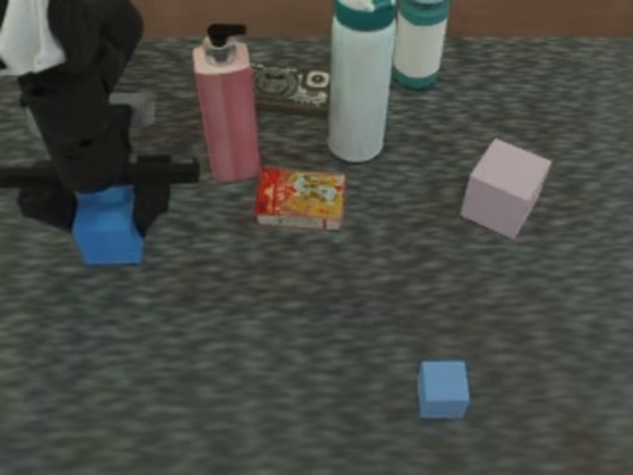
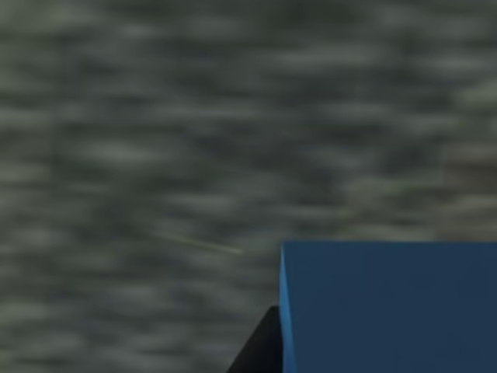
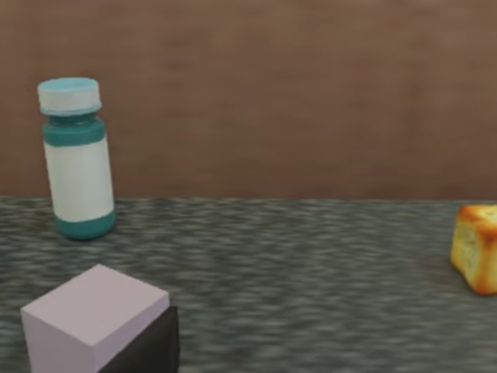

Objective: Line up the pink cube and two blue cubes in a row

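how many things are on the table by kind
cubes: 3 (pink cube, blue cube at the left claw, small blue cube)
bottles: 3 (pink pump bottle, tall white bottle, short white bottle)
red box: 1
dark gadget behind the bottles: 1
bread chunk, right wrist view only: 1
total: 9
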Robot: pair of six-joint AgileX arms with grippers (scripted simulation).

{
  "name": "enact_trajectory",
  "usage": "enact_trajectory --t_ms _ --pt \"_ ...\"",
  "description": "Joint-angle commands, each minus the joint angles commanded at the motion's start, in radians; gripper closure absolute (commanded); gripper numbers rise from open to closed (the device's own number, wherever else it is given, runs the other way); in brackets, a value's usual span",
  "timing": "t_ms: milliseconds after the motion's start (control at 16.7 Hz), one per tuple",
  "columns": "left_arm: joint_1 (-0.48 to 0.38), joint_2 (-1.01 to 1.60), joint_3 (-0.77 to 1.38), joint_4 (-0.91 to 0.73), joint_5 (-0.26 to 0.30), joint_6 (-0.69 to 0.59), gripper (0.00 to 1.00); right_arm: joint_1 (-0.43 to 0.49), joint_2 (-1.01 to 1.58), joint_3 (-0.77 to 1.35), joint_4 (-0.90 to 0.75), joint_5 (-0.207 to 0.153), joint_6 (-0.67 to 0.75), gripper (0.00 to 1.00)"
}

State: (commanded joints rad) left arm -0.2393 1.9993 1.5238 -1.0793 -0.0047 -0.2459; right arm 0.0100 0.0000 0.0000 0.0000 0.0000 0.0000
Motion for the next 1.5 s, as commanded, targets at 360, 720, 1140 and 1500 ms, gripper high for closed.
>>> enact_trajectory --t_ms 360,720,1140,1500 --pt "-0.305 0.044 0.085 -0.063 -0.004 -0.304 1.0 0.0 0.0 0.0 0.0 0.0 0.0 0.0" --pt "-0.629 0.059 0.154 -0.112 -0.007 -0.622 1.0 0.0 0.0 0.0 0.0 0.0 0.0 0.0" --pt "-0.667 0.056 0.158 -0.11 -0.009 -0.66 1.0 0.0 0.0 0.0 0.0 0.0 0.0 0.0" --pt "-0.668 0.099 0.02 0.082 -0.008 -0.663 1.0 0.0 0.0 0.0 0.0 0.0 0.0 0.0"
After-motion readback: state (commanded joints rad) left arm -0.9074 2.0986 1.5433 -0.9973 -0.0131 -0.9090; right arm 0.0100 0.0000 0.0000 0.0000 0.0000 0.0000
